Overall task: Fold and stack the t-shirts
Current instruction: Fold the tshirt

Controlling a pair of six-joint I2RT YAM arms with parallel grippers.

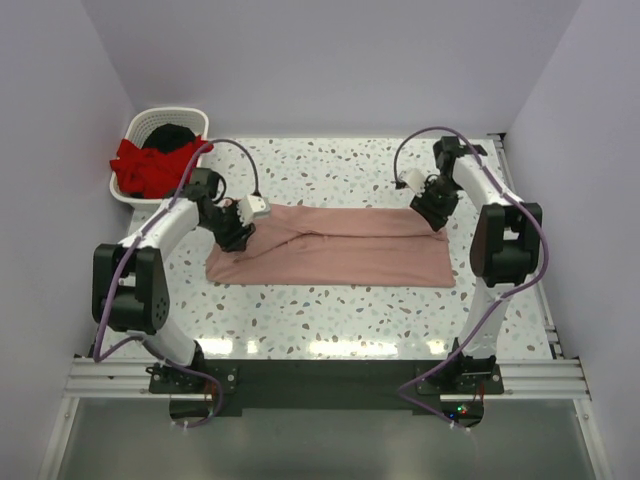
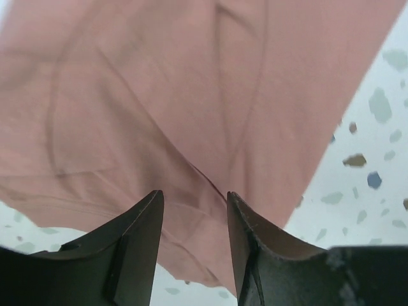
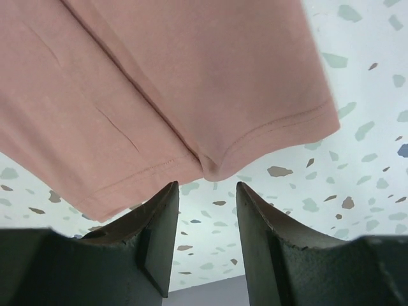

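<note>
A salmon-pink t-shirt (image 1: 340, 247) lies folded lengthwise in a long band across the middle of the table. My left gripper (image 1: 236, 234) is open over its left end; in the left wrist view the pink cloth (image 2: 191, 95) fills the space beyond the open fingers (image 2: 143, 236), with nothing held. My right gripper (image 1: 432, 212) is open at the shirt's far right corner; the right wrist view shows the hemmed corner (image 3: 210, 167) just beyond the fingertips, not gripped. A red t-shirt (image 1: 150, 165) and a black t-shirt (image 1: 172, 135) lie in the basket.
A white slatted basket (image 1: 190, 120) stands at the back left corner of the speckled table (image 1: 330, 305). Walls close the table on the left, back and right. A metal rail (image 1: 320, 375) runs along the near edge.
</note>
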